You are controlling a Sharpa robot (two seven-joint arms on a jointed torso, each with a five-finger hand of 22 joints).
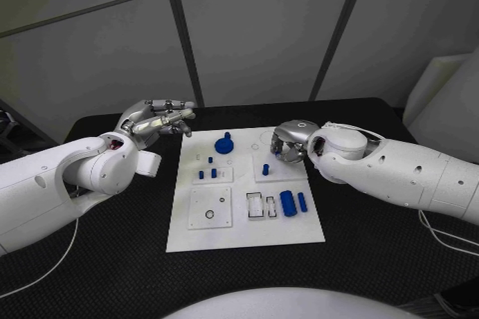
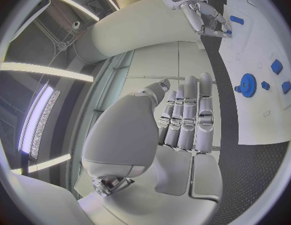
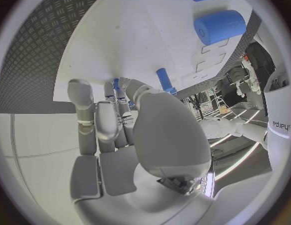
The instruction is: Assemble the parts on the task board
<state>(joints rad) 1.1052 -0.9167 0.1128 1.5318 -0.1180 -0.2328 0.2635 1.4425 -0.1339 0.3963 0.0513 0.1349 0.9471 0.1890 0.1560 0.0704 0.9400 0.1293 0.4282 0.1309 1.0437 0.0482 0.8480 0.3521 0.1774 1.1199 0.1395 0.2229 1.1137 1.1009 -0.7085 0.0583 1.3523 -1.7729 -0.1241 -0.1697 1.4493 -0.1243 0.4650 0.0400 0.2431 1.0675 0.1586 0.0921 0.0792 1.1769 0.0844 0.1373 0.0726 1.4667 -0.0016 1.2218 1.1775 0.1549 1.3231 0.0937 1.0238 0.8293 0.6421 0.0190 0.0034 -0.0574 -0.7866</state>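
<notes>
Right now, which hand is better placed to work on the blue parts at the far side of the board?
Probably the right hand: it hangs over the task board at its far right corner, near the upright blue peg. The left hand is off the board's left edge, over black table, fingers together, holding nothing.

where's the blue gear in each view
Head view: the blue gear stands near the far edge of the white board.
Left wrist view: the gear is on the board, beyond the left hand.
Right wrist view: not in it.
Shared landmark: the white board.
</notes>
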